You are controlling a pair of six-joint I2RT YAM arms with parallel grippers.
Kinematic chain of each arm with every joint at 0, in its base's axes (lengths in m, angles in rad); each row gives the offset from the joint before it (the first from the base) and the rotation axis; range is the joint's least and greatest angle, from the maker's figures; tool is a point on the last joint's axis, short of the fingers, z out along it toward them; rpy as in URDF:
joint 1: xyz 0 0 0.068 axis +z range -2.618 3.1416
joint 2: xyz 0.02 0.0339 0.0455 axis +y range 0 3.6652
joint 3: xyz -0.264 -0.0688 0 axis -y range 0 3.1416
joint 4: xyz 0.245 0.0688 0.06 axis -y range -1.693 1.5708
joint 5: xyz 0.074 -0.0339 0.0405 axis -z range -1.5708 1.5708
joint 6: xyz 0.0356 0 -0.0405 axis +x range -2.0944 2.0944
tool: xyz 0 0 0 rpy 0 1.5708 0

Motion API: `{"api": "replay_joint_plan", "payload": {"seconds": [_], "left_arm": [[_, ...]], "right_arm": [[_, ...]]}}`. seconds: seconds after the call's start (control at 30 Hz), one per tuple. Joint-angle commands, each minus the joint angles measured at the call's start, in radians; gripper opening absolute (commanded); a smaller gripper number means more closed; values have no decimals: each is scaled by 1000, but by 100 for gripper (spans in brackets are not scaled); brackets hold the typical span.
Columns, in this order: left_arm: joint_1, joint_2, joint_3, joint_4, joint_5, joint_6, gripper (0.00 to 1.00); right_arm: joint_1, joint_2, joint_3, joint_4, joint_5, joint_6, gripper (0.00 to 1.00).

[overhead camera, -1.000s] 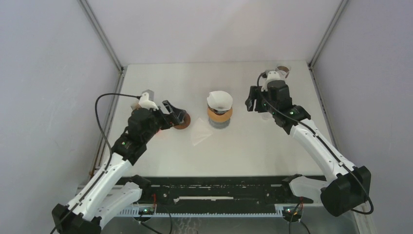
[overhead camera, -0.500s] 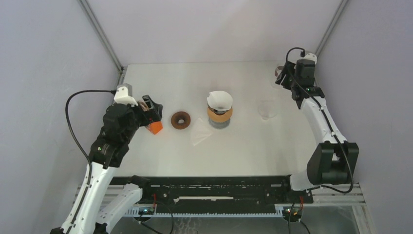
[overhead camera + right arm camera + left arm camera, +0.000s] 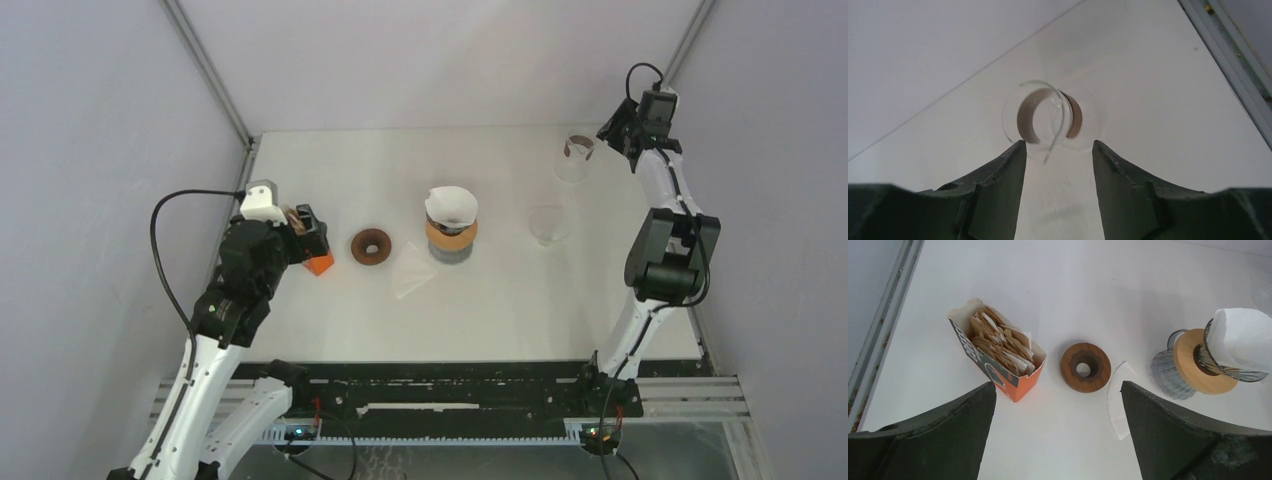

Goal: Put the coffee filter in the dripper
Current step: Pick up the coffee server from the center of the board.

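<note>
While the filter (image 3: 451,204) sits in the dripper (image 3: 451,236), both grippers are seen parted and empty.
The left gripper (image 3: 305,229) is held near the box (image 3: 319,263); ring (image 3: 371,246) and spare filter (image 3: 412,270) lie between box and dripper. Paper is judged light, limp, tearable; its rim is best pinched. The right gripper (image 3: 1058,145) faces the far glass (image 3: 576,157).

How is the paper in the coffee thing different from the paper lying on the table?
The standing filter is opened into a cup; the loose filter is flat. The standing filter sits upright in the dripper; the loose filter lies on the table beside it. Both are white paper.
</note>
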Motion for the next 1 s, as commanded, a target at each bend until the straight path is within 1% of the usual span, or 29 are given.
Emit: {"api": "replay_joint_plan", "payload": {"seconds": [0.0, 0.07, 0.2, 0.37, 0.67, 0.77, 0.87, 0.97], "left_arm": [[17, -19, -22, 64, -22, 34, 100], [26, -17, -25, 66, -21, 32, 100], [32, -9, -26, 67, -16, 31, 100], [40, -2, -27, 67, -15, 31, 100], [44, -2, -31, 68, -8, 29, 100], [44, -2, -32, 69, -7, 31, 100], [45, -4, -33, 70, -5, 31, 100], [47, -8, -34, 71, 1, 31, 100]], "right_arm": [[-2, 104, 206, -45, -84, 25, 59], [0, 152, 261, -78, -80, 21, 58], [0, 206, 311, -104, -65, 15, 57], [1, 289, 394, -177, -70, -1, 54], [10, 360, 436, -207, -76, -30, 46], [16, 379, 472, -233, -73, -48, 41], [17, 372, 471, -233, -71, -58, 35], [16, 364, 469, -234, -76, -69, 27]]}}
